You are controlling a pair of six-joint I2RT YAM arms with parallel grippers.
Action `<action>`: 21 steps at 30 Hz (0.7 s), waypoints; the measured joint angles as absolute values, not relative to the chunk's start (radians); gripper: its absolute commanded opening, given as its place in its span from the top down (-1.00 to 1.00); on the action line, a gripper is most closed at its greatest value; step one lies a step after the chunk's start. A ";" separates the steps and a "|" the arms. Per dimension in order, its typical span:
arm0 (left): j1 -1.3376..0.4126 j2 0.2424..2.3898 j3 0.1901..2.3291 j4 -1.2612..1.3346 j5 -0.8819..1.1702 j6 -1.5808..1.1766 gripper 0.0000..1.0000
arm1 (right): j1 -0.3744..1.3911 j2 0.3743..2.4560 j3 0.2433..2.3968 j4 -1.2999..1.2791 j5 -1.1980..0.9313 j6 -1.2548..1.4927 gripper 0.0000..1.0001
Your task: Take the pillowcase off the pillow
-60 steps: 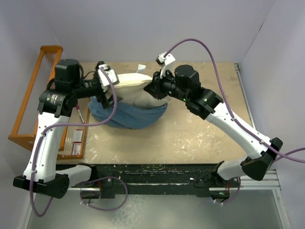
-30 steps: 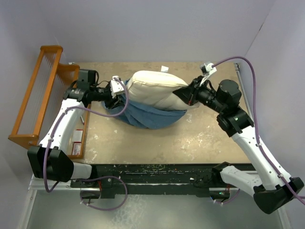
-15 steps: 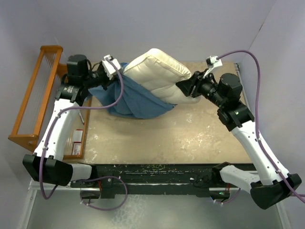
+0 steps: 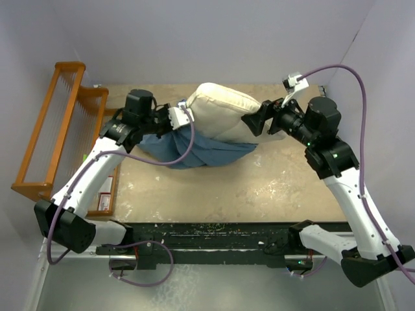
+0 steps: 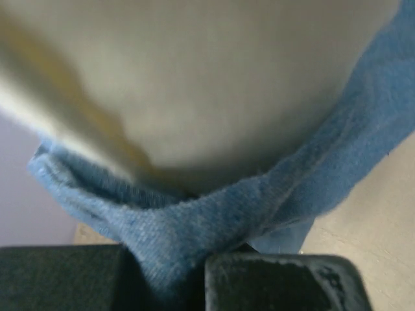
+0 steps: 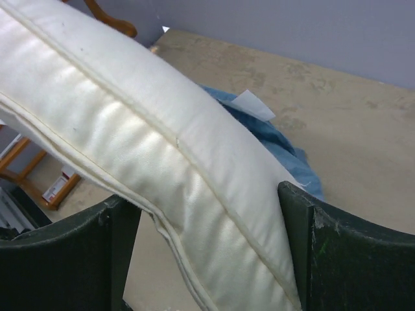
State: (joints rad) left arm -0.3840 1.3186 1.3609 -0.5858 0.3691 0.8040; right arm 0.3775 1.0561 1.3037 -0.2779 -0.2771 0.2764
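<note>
The worktop (image 4: 259, 188) is a pale tan board, mottled and scuffed with white flecks, most of them toward 5 o'clock. Plain lilac-grey walls (image 4: 214, 39) close it in at 9, 12 and 3 o'clock. A black rail (image 4: 214, 233) runs along the near edge at 6 o'clock, where both arms are bolted. At 9 o'clock an orange wooden rack (image 4: 55, 129) with thin bars stands along the left wall. A red-and-white packet (image 4: 104, 194) lies flat at its foot. Purple cables (image 4: 350, 71) loop over each arm.

The pillow (image 4: 224, 110), cream and plump with a piped seam, is held up in the air toward 12 o'clock over the board, between the two arms. Its right end is bare. The blue pillowcase (image 4: 194, 152) is bunched around its left and near side. From there it spills in wrinkled folds over the worktop toward 7 o'clock of the pillow.

The left pincer (image 5: 165, 275) reaches in from 9 o'clock and is clamped on a gathered fold of the pillowcase. The wrist view shows blue cloth pinched between the two dark fingers, with the cream pillow filling the picture above it.

The right pincer (image 6: 207, 253) comes in from 3 o'clock and stands wide. The pillow's seamed edge runs through the gap, close against both fingers. Beyond that edge, its wrist view shows more blue cloth and a small white tag (image 6: 249, 103) against the tan board, with the rack far off at 11 o'clock.
</note>
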 measured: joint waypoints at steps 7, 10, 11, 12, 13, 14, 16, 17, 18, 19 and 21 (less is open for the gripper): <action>-0.419 1.394 1.316 -0.526 0.337 0.826 1.00 | 0.380 0.981 1.359 -0.325 -0.194 0.234 -0.74; -0.420 1.405 1.320 -0.515 0.330 0.825 1.00 | 0.380 0.972 1.385 -0.324 -0.171 0.224 -0.77; -0.420 1.407 1.325 -0.513 0.327 0.822 1.00 | 0.380 0.972 1.393 -0.325 -0.169 0.220 -0.78; -0.421 1.406 1.330 -0.512 0.323 0.822 1.00 | 0.380 0.974 1.401 -0.324 -0.168 0.215 -0.78; -0.422 1.406 1.337 -0.509 0.318 0.822 1.00 | 0.380 0.978 1.409 -0.325 -0.170 0.208 -0.82; -0.422 1.406 1.346 -0.501 0.311 0.822 1.00 | 0.380 0.985 1.419 -0.325 -0.175 0.202 -0.86; -0.422 1.406 1.367 -0.493 0.303 0.823 1.00 | 0.380 1.011 1.453 -0.325 -0.205 0.197 -0.88; -0.422 1.406 1.384 -0.498 0.300 0.823 1.00 | 0.381 1.029 1.475 -0.321 -0.228 0.197 -0.89; -0.422 1.406 1.406 -0.505 0.297 0.823 1.00 | 0.384 1.046 1.491 -0.314 -0.244 0.199 -0.89; -0.422 1.406 1.427 -0.517 0.294 0.823 1.00 | 0.390 1.061 1.499 -0.303 -0.262 0.200 -0.89; -0.431 1.406 1.481 -0.551 0.280 0.824 1.00 | 0.424 1.086 1.502 -0.290 -0.284 0.205 -0.90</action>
